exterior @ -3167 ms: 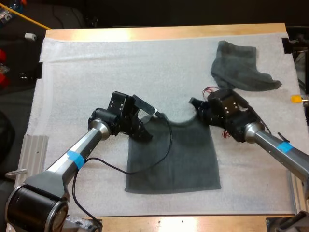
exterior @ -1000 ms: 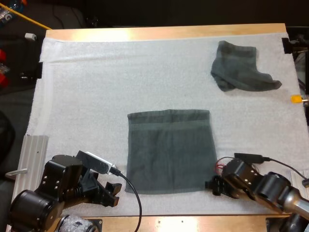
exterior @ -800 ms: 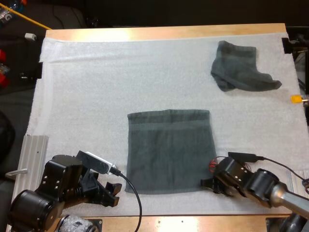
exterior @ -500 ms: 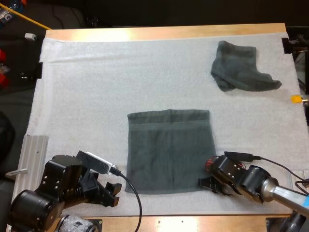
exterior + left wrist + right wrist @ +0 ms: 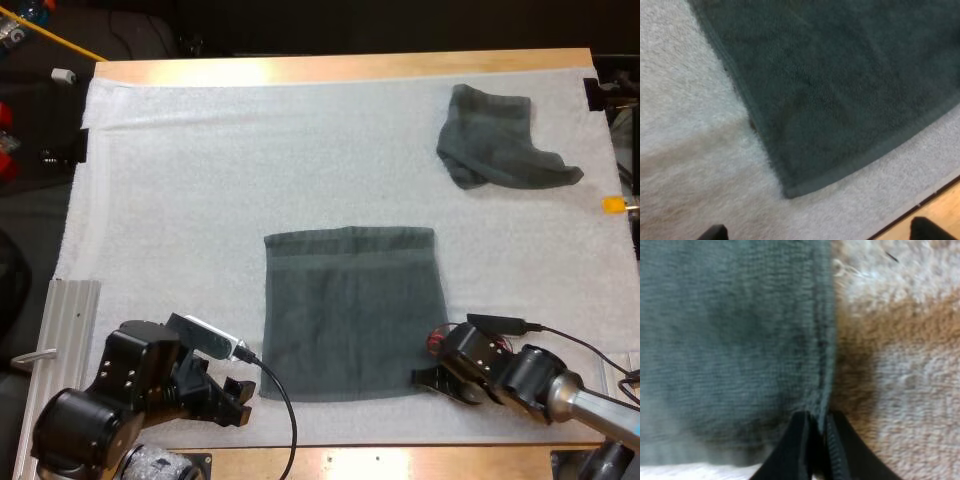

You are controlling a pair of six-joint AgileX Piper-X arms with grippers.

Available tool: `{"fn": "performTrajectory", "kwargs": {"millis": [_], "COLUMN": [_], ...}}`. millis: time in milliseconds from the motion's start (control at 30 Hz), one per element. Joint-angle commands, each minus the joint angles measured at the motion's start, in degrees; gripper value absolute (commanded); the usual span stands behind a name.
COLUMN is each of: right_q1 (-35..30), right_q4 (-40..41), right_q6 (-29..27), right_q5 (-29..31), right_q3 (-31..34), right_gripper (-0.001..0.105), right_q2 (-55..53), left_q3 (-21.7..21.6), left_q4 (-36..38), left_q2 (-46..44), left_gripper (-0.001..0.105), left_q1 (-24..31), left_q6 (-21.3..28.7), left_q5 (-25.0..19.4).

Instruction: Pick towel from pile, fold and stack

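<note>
Corners are the whole job here. The flat towel [image 5: 350, 315] lies spread in the lower middle of the high view on the white mat [image 5: 180, 200]. The crumpled towel [image 5: 495, 150] sits well apart in the upper right.

Your right gripper [image 5: 428, 378] is at the flat towel's lower right corner. Its wrist view shows the two fingers [image 5: 797, 450] pinched almost together with the hem between them, so I judge it closed on the towel's edge, though the bite looks thin.

Your left gripper [image 5: 232, 398] sits in the lower left, just beside the towel's lower left corner. Its fingers are spread wide and touch no cloth, and that corner lies just ahead of them.

I judge the step in hand to be taking both near corners for the first fold.
- Bring the left gripper forward until the corner sits between its fingers.
- Go low enough to catch the hem rather than the mat's nap, then close.
- Confirm the right grip is firm before you lift.
- Raise both corners together and level, and carry them toward the far hem.
- Keep their spacing equal so the edges meet square.

An uneven lift would likely skew the fold or drag the towel.
</note>
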Motion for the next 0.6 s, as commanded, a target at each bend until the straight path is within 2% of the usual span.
{"fn": "performTrajectory", "kwargs": {"millis": [0,100,233,567], "right_q1": [-0.03,-0.03,-0.03,-0.03], "right_q4": [-0.13,1.28,3.2,3.31], "right_q6": [0.23,1.07,2.55,2.76], "right_q5": [-0.5,-0.5,-0.39,-0.52], "right_q3": [0.12,0.12,0.12,0.12], "right_gripper": [0.0,0.0,0.0,0.0], "right_q2": [-1.09,-2.89,-5.02,-5.66], "left_q3": [0.88,4.76,9.69,9.43], "left_q4": [-1.34,-5.31,-9.59,-13.78], "left_q2": [-0.3,-0.3,0.95,14.04], "left_gripper": [0.068,0.068,0.068,0.068], "left_q1": [-0.06,-0.06,-0.06,-0.06], "left_q6": [-0.16,-0.16,-1.15,-0.97], "left_q5": [1.23,4.13,4.77,6.17]}}
